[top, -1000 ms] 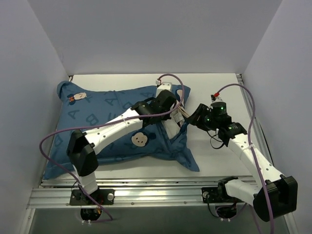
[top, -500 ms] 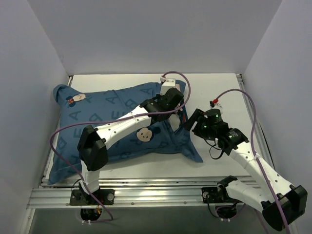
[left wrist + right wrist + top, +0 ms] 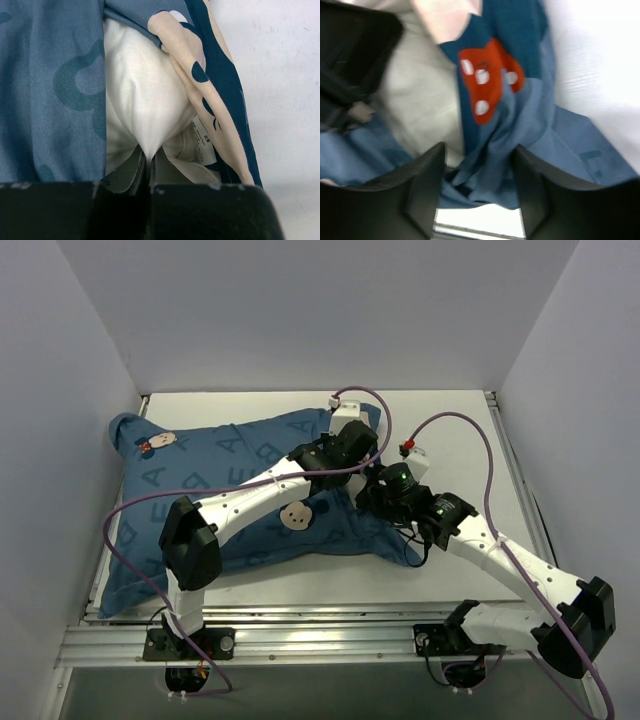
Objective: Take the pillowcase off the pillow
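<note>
The left gripper [image 3: 148, 155] pinches the white pillow [image 3: 142, 95] at the mouth of the pillowcase [image 3: 220, 475], on the bench [image 3: 460, 430]. The right gripper [image 3: 477, 165] stands released around its blue edge; next it should clench and pull the case away.

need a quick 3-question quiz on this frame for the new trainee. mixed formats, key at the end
1. True or false: the left gripper is shut on the white pillow.
2. What lies between the fingers of the open right gripper? A) a cup B) blue pillowcase fabric C) nothing
3. Fill in: the bow print just beyond the right gripper is ____ with white dots.
Key: 1 true; 2 B; 3 red.
</note>
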Controlling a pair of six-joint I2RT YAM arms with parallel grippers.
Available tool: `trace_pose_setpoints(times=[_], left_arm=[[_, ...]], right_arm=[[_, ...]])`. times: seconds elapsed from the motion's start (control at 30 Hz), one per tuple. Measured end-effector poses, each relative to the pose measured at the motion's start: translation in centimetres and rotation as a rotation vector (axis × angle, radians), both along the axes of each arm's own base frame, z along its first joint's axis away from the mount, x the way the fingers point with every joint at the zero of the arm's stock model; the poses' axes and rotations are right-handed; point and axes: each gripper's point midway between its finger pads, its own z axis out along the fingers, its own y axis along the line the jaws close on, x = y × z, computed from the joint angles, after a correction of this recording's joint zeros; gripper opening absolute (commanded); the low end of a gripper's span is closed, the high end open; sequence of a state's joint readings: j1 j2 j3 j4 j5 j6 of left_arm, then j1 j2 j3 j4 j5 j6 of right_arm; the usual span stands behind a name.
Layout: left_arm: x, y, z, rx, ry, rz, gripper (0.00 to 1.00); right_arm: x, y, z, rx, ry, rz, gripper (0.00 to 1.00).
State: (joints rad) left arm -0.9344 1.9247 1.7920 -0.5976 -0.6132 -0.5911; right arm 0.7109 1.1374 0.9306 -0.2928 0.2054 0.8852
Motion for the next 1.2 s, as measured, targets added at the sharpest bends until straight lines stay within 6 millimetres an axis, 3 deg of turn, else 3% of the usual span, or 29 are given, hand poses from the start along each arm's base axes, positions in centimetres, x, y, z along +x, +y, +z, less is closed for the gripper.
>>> trace_pose_setpoints(times=[0.2, 0.27, 0.43, 0.63, 0.73, 0.97, 1.07, 1.2], left_arm=[[0.0, 0.1, 0.0, 0.004, -0.001, -0.001, 0.02], [-0.1, 0.1, -0.1, 0.005, 0.006, -0.005, 0.02], [-0.3, 0.1, 0.3, -0.022, 0.033, -0.034, 0.02], [0.0, 1.2, 2.1, -0.091, 0.062, -0.062, 0.02], [-0.1, 2.1, 2.8, -0.110, 0.083, -0.075, 0.02], [-0.7, 4.4, 4.4, -0.102, 0.127, -0.126, 0.02], [-1.0, 6.1, 5.8, -0.102, 0.145, -0.141, 0.02], [-2.0, 8.5, 8.0, -0.120, 0.152, -0.153, 0.02]], right_arm=[[-0.2, -1.8, -2.3, -0.068, 0.019, -0.070, 0.16], [-0.7, -2.5, -3.4, -0.068, 0.026, -0.086, 0.00], [-1.1, -4.5, -3.7, 0.021, 0.003, -0.145, 0.00], [-0.9, -7.3, -2.1, 0.134, -0.052, -0.201, 0.00], [-1.0, -7.3, -1.6, 0.157, -0.064, -0.182, 0.00], [-0.8, -7.2, -2.6, 0.195, -0.041, -0.161, 0.00], [-0.6, -7.5, -3.0, 0.225, -0.025, -0.149, 0.00], [-0.2, -7.4, -2.1, 0.291, -0.040, -0.088, 0.00]])
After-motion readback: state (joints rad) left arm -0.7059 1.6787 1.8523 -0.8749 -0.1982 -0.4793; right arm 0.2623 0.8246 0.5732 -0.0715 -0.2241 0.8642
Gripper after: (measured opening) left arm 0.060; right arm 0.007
